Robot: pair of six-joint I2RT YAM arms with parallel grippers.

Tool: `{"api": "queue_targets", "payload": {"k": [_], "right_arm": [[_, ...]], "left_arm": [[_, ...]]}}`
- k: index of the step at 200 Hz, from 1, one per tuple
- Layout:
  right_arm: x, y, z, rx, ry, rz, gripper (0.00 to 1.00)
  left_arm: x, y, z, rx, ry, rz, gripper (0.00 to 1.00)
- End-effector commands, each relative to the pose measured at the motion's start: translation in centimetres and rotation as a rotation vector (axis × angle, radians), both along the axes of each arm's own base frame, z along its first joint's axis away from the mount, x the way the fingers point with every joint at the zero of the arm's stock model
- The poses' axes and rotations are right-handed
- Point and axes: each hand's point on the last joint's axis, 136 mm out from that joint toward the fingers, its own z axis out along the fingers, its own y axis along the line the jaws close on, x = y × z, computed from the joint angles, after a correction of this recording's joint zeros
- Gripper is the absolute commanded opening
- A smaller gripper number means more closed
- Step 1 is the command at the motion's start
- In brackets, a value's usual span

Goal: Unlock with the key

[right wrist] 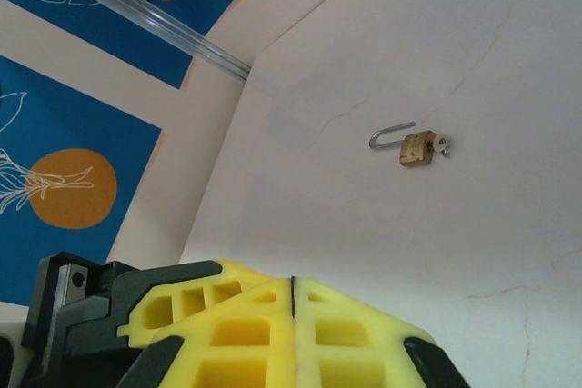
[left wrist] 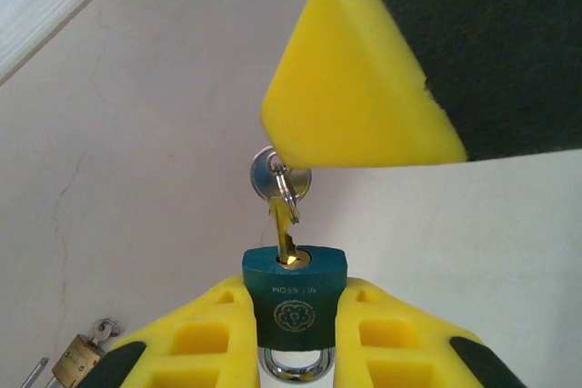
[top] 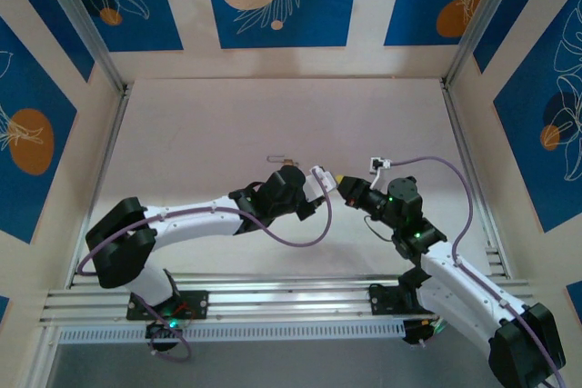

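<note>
**Item:** green padlock (left wrist: 293,283).
**Location:** it is held clear of the worktop (top: 218,124). Its body is clamped between the jaws of the left gripper (left wrist: 296,306), with the keyhole turned away from the wrist.
**Key** (left wrist: 283,224): the blade is entered in the keyhole; the head and ring are left standing proud.
**Right gripper** (right wrist: 293,281): the jaws are pressed flat together and the tip is set at the key's head. Whether the head is pinched cannot be told.
**Done, as judged:** the lock is secured and the key is inserted.
**Outstanding:** the key is to be turned and the shackle (left wrist: 293,365) released; no opening is seen.
**Also listed:** a brass padlock (right wrist: 417,148), its own shackle open, is laid on the worktop well apart.
</note>
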Motion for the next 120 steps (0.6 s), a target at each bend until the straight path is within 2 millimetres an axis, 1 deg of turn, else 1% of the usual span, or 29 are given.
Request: {"api": "queue_targets", "payload": {"k": [1,46,71,93,120], "right_arm": [[0.9,-1.2,0.9,-0.025,-0.026,-0.057,0.00],[2.1,-2.7,1.5,-0.010,-0.033,-0.110,0.00],[2.7,-3.0,2.0,0.013,-0.040,-0.122,0.00],[2.9,-2.6,2.1,0.019,-0.039,-0.101,0.00],[2.9,-2.6,1.8,0.015,-0.031,-0.100,0.00]], "left_arm": [[0.6,-0.1,0.9,-0.027,-0.003,0.013,0.17],[0.1,0.6,-0.8,0.014,0.028,0.013,0.17],[-0.3,0.7,-1.9,0.040,0.053,0.001,0.17],[-0.2,0.8,-2.0,0.041,0.054,0.006,0.17],[-0.1,0.8,-1.9,0.036,0.046,0.013,0.17]]}}
